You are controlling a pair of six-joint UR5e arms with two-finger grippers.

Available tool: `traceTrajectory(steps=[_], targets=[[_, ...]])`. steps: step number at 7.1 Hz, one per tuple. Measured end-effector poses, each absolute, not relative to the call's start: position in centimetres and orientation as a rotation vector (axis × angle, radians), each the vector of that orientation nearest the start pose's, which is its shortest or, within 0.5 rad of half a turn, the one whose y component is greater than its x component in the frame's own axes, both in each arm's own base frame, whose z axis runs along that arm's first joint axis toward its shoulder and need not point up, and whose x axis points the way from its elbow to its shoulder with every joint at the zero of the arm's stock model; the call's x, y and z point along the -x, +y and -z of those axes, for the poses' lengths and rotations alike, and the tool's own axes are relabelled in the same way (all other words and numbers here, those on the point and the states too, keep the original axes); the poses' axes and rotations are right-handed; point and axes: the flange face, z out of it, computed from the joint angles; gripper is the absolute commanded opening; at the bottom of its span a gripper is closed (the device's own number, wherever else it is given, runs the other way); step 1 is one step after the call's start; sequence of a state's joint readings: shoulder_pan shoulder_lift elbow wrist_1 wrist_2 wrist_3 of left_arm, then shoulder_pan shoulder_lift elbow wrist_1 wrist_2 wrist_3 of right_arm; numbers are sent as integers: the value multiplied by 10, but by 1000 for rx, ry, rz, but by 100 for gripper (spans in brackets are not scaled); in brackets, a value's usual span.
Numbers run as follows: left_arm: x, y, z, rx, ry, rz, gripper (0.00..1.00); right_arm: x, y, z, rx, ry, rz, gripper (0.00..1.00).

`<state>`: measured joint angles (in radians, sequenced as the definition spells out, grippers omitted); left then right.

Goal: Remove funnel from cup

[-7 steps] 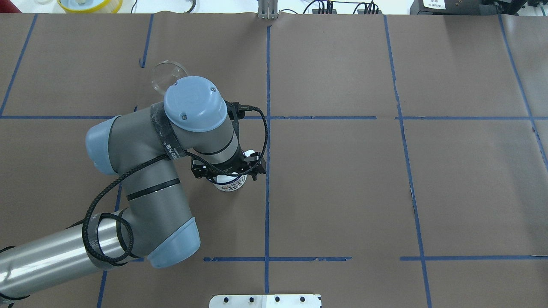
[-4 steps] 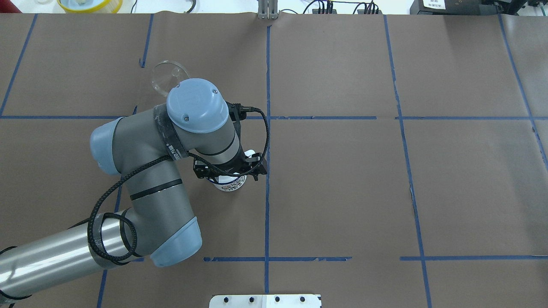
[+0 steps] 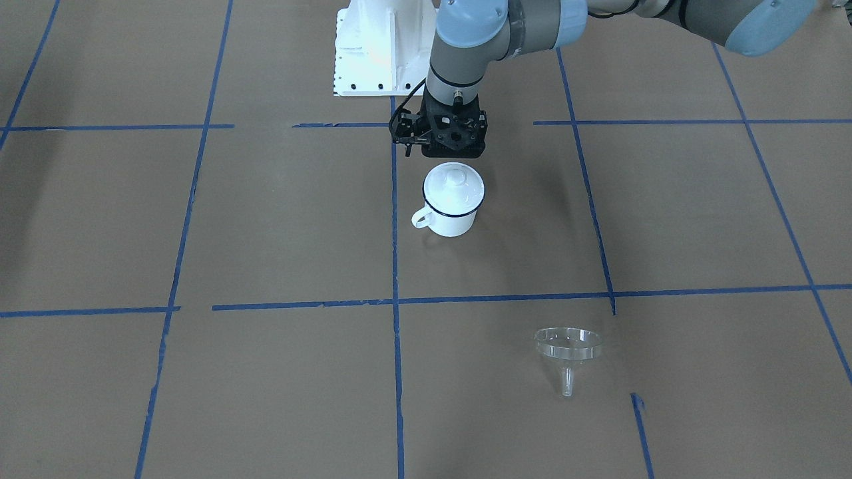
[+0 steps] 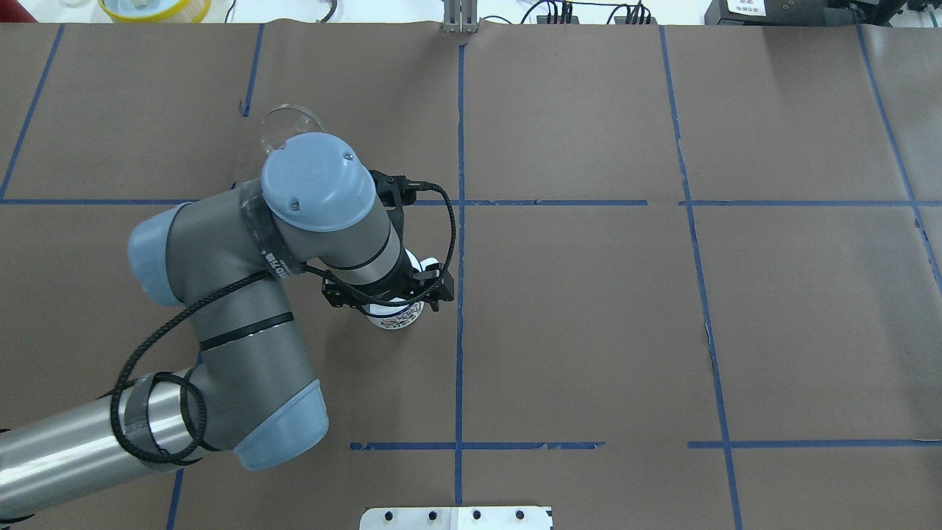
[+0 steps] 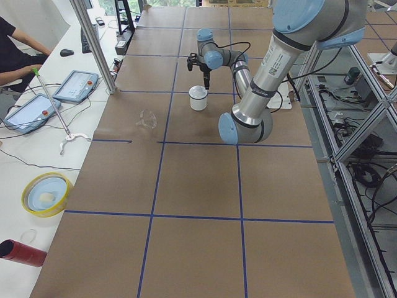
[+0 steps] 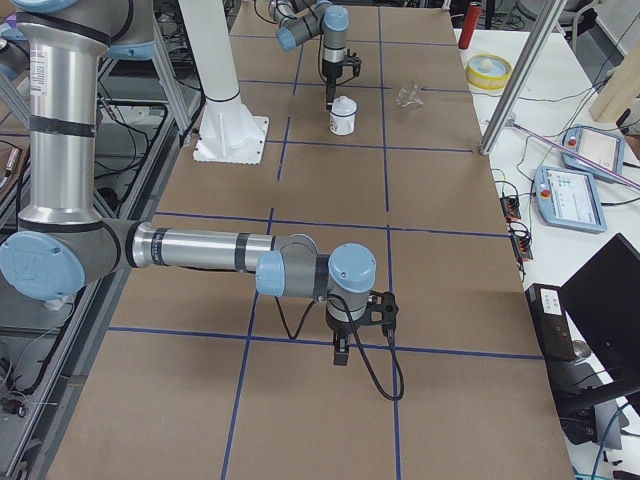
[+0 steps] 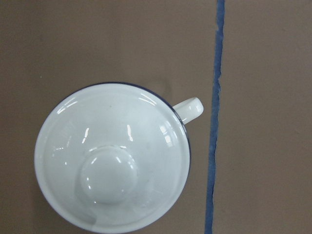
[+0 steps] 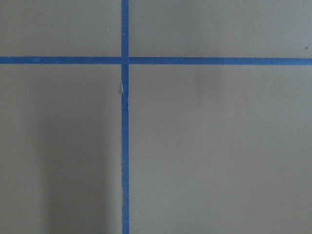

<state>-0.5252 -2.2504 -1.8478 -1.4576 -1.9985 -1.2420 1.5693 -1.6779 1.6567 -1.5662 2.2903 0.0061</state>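
The cup (image 3: 451, 211), a white mug with a dark blue rim, stands near the table's middle and shows in the overhead view (image 4: 397, 318). A white lid with a knob (image 3: 454, 181) sits on it and fills the left wrist view (image 7: 109, 161), with the handle (image 7: 191, 108) beside it. The clear funnel (image 3: 568, 352) lies apart on the paper, on its side, partly behind the arm from overhead (image 4: 283, 121). My left gripper (image 3: 453, 153) hangs just above the lid; its fingers are open. My right gripper (image 6: 340, 352) hovers over bare paper far from both.
The white robot base (image 3: 379, 50) stands behind the cup. A yellow bowl (image 5: 44, 192), a red cylinder (image 5: 22, 251) and tablets (image 5: 74, 84) lie on the side bench, where an operator (image 5: 15, 49) sits. Blue tape lines cross the brown paper.
My left arm's elbow and wrist joints have shifted left, but the gripper has stayed over the cup. The cup, lid and funnel have not moved.
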Motion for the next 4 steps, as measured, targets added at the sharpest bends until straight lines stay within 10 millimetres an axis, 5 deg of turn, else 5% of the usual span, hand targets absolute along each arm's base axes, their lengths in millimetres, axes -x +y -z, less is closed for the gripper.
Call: traceTrajectory(steps=[4], targets=[[-383,-447,-163,-154,949,20,100,-67,-445,-670,19,-719,-10,100]])
